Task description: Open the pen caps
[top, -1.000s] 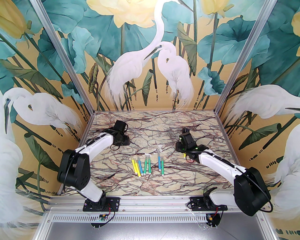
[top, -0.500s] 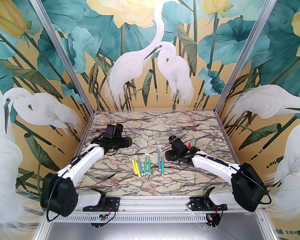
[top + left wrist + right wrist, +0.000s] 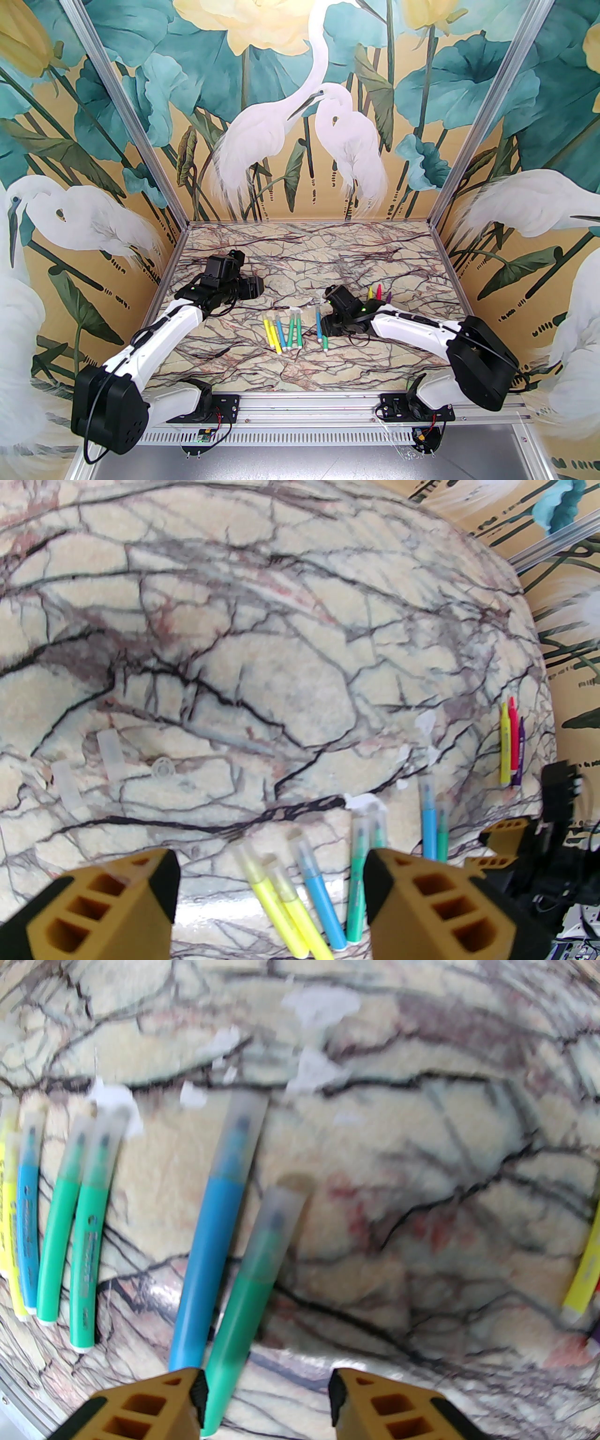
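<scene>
Five capped pens (image 3: 283, 332), yellow, blue and green, lie side by side at mid-table, with a blue and green pair (image 3: 321, 328) to their right. Each wears a clear pen cap (image 3: 243, 1133). My right gripper (image 3: 267, 1400) hovers low over that pair, open, with the green pen (image 3: 248, 1288) running in beside its left finger. At the right lie uncapped yellow, pink and purple pens (image 3: 378, 294). My left gripper (image 3: 269, 888) is open and holds nothing, back left of the pens. Loose pen caps (image 3: 110, 754) lie on the marble ahead of it.
The marble-patterned table (image 3: 304, 253) is walled by painted panels on three sides. White scuffs (image 3: 321, 1004) mark the surface beyond the pens. In the top view my left gripper (image 3: 257, 287) and the right gripper (image 3: 324, 328) sit on either side of the row of pens.
My right arm has swung left and nearer, off the uncapped pens and over the blue and green pair. The left arm drew back slightly and its jaws widened.
</scene>
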